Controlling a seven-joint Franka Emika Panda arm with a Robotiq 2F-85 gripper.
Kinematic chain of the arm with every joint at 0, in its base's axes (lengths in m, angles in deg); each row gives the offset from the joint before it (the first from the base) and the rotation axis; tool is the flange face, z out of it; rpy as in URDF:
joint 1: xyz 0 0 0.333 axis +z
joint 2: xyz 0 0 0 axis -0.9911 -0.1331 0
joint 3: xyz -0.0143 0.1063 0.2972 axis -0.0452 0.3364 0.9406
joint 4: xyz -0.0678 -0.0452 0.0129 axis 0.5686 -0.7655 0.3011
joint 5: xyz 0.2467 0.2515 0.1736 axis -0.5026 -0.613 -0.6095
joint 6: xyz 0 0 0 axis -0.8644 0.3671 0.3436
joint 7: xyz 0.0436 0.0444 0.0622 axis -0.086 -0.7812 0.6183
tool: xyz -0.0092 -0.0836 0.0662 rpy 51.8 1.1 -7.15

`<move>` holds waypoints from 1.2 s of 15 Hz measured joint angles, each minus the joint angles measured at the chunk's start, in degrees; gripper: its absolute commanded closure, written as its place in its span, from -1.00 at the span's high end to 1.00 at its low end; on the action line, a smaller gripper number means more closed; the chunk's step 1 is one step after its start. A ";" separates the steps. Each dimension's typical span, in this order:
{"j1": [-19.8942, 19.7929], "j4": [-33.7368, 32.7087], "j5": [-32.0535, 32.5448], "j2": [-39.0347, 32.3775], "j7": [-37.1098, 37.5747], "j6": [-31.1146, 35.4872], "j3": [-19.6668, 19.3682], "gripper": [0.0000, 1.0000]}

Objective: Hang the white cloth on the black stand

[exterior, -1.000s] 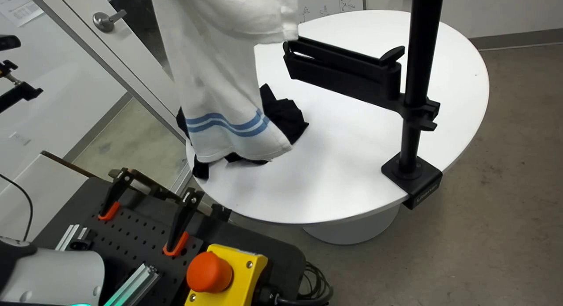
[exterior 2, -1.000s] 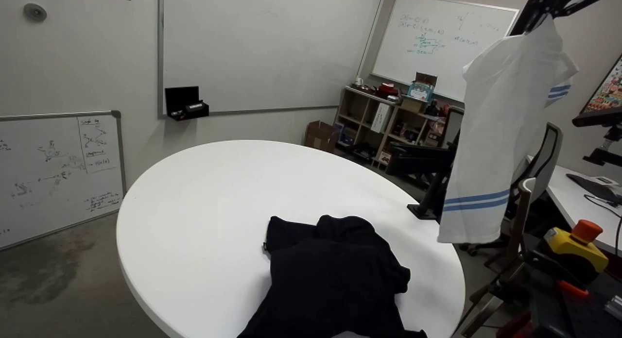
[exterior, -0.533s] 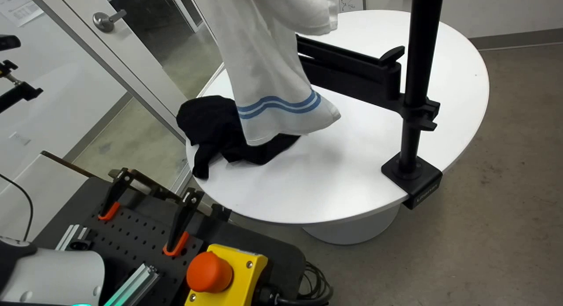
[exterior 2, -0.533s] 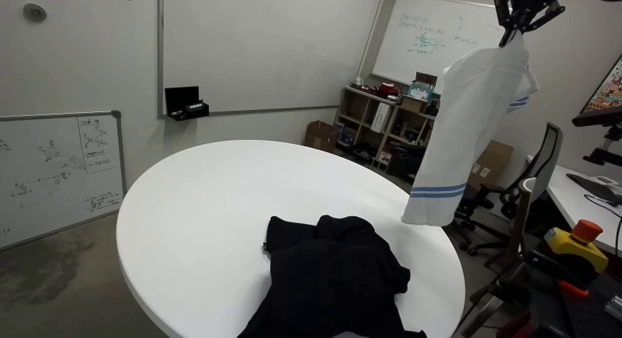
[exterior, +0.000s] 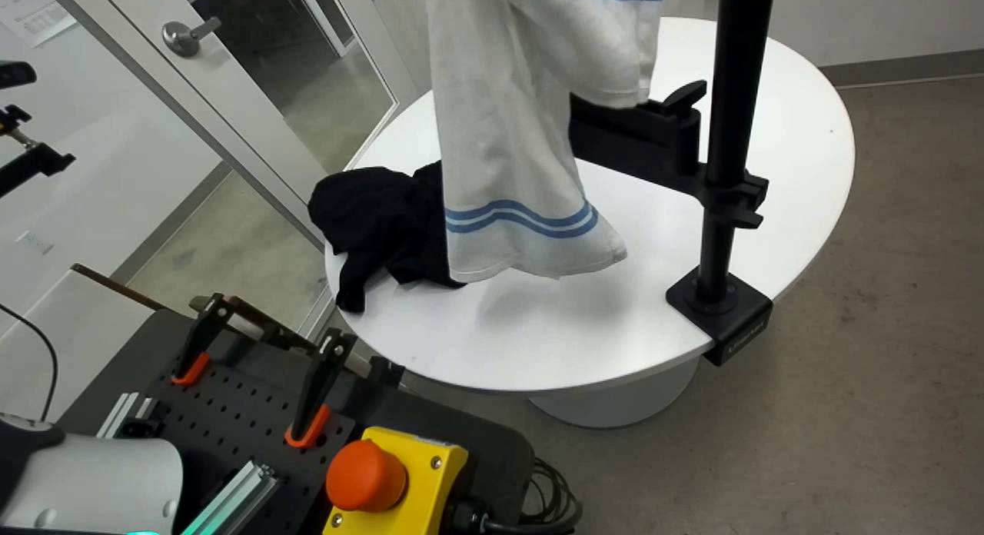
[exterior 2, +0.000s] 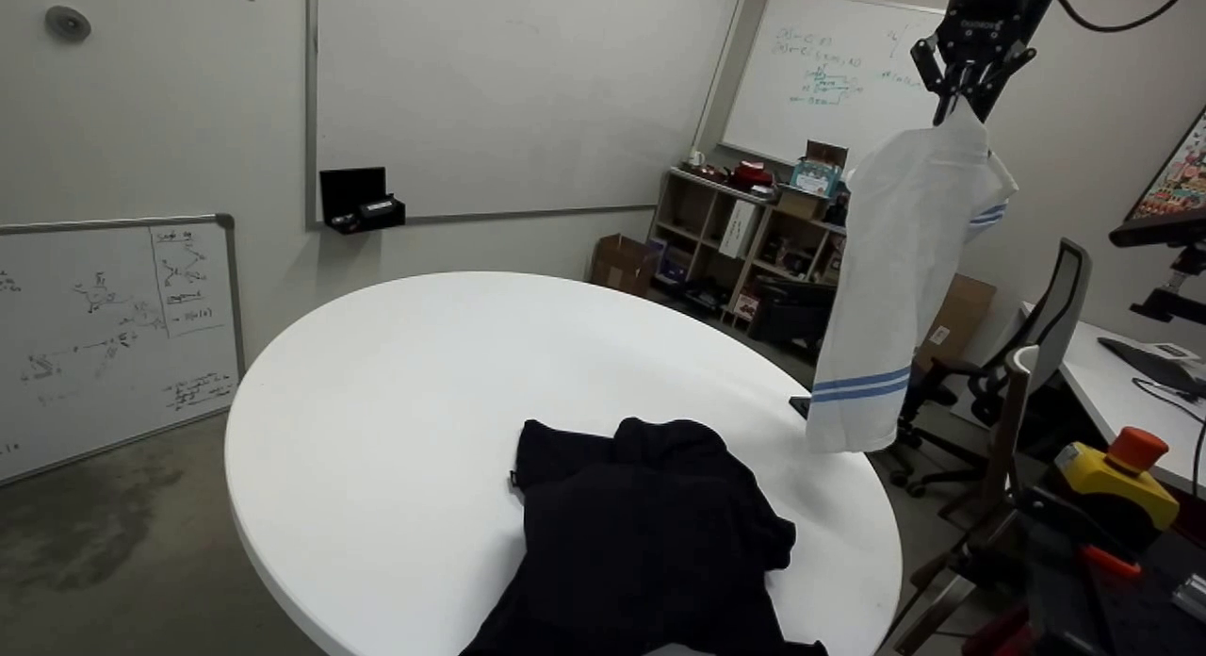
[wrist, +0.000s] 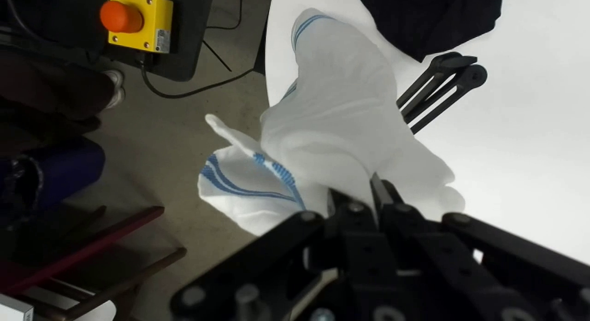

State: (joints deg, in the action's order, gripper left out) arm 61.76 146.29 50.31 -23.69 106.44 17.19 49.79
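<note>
The table (exterior 2: pixel 405 373) is round and white, with a dark worktop (exterior: pixel 492 450) beside it. The black stand (exterior: pixel 726 151) rises upright at the table's rim. A black garment (exterior 2: pixel 641 533) lies crumpled on the table, well apart from the stand's base. The cloth (exterior: pixel 511 135) (white, with blue stripes near its hem) hangs in the air above the table, close to the edge. In an exterior view it hides the outer part of the stand's side arm (exterior: pixel 638 147), which reaches in over the tabletop; whether the two touch, I cannot tell. The gripper (exterior 2: pixel 959 115), pointing down, is closed on the top of the cloth, and the wrist view shows the fabric pinched between its tips. On the worktop sits a yellow box (exterior: pixel 423 466), topped by an orange button (exterior: pixel 367 475).
</note>
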 measured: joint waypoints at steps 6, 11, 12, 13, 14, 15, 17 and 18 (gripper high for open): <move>2.01 -8.58 0.00 -8.65 4.31 -3.80 -1.22 -0.98; 3.75 -14.02 0.50 -14.08 8.82 -3.10 -1.70 -0.98; 4.10 -14.87 1.26 -14.68 9.54 -1.55 -1.83 -0.98; 4.46 -15.61 2.30 -15.08 9.91 0.14 -1.94 -0.98; 4.83 -16.39 3.51 -15.45 10.16 1.58 -2.05 -0.98; 5.18 -16.96 4.74 -15.70 10.36 2.78 -2.14 -0.98; 5.98 -17.64 7.62 -16.17 10.97 4.78 -2.29 -0.37; 6.39 -17.70 9.02 -16.39 11.51 5.59 -2.38 -0.25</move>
State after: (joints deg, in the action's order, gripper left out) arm 68.15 128.59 59.33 -40.08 117.95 22.78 47.42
